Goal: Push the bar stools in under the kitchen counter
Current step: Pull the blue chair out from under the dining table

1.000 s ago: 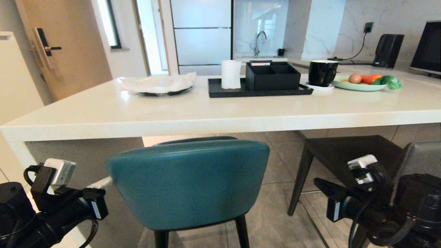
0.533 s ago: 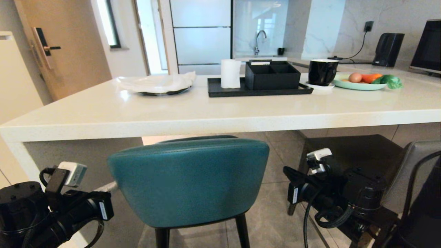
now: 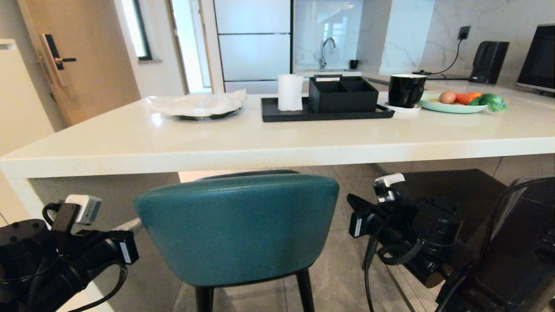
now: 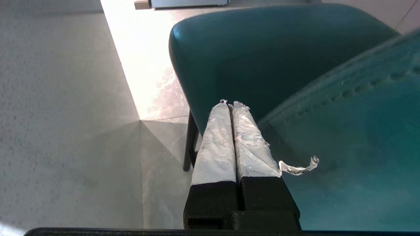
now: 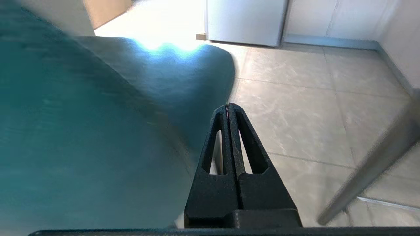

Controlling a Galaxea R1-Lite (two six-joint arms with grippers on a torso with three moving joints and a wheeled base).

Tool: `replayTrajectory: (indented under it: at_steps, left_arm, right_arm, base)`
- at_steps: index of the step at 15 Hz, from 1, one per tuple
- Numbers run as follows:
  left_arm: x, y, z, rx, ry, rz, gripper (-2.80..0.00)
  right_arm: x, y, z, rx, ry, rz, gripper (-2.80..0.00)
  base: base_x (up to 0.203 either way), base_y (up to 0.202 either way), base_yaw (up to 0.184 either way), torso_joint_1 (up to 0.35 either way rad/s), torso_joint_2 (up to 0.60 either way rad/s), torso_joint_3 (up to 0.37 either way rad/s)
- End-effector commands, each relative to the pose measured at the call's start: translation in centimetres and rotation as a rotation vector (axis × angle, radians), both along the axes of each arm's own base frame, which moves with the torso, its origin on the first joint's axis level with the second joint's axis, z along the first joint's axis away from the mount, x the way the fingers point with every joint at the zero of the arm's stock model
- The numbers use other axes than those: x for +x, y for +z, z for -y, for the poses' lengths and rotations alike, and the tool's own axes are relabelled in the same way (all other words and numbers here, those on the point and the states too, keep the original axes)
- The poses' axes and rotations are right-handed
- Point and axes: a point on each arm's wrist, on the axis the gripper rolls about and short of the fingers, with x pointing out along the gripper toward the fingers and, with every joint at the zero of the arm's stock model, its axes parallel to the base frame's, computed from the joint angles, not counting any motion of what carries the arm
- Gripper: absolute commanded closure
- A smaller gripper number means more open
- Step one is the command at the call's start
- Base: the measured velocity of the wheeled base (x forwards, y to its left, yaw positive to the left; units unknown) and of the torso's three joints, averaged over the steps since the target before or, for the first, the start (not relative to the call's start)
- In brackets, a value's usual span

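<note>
The teal bar stool (image 3: 238, 225) stands with its seat partly under the off-white kitchen counter (image 3: 260, 145) and its curved back just in front of the counter's edge. My left gripper (image 3: 132, 226), with taped fingers, is shut and empty against the left outer side of that back (image 4: 328, 137); its tips (image 4: 229, 103) point at the seat edge. My right gripper (image 3: 350, 200) is shut and empty just right of the back, with tips (image 5: 228, 106) beside the teal padding (image 5: 82, 131). The grey stool's dark seat (image 3: 455, 184) sits under the counter behind my right arm; one grey leg (image 5: 370, 173) shows.
The counter's slab side panel (image 3: 86, 190) stands close to my left arm. On the counter are a black tray (image 3: 325, 115) with a white roll and black organiser, a black mug (image 3: 405, 90), a vegetable plate (image 3: 455, 104) and a cloth-covered plate (image 3: 197, 106). Tiled floor lies under the counter.
My right arm has swung left and forward, from in front of the grey stool to the teal back's right side. The left gripper has edged slightly toward the back. The stools stay put.
</note>
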Motion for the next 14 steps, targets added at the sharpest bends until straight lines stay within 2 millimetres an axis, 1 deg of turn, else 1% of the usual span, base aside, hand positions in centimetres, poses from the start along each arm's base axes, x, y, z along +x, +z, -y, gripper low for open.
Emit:
replayTrajectory:
  at_steps: [1, 5, 8, 11, 14]
  left_arm:
    - [0.3, 0.1, 0.1, -0.001, -0.004, 0.012, 0.0]
    - [1.0, 0.0, 0.0, -0.013, -0.001, 0.013, 0.0]
    - [1.6, 0.2, 0.2, -0.033, -0.004, 0.029, 0.0]
    - [1.5, 0.5, 1.4, -0.035, -0.052, 0.041, 0.0]
    - [0.4, 0.7, 2.9, -0.054, -0.119, 0.035, 0.0]
  right_arm:
    - [0.3, -0.3, -0.9, 0.005, 0.013, 0.008, 0.0]
    - [1.4, -0.6, -2.1, 0.014, 0.024, 0.025, 0.0]
    - [1.5, -0.4, -2.2, 0.018, 0.025, 0.035, 0.0]
    - [1.6, -0.3, -2.4, 0.02, 0.027, 0.041, 0.0]
    - [1.3, -0.2, -2.7, 0.022, 0.04, 0.044, 0.0]
  base:
    - [0.0, 0.0, 0.0, 0.0, 0.0, 0.0]
    - [0.0, 0.0, 0.0, 0.0, 0.0, 0.0]
    - [0.0, 0.0, 0.0, 0.0, 0.0, 0.0]
    - [0.0, 0.0, 0.0, 0.0, 0.0, 0.0]
    - [0.0, 0.0, 0.0, 0.0, 0.0, 0.0]
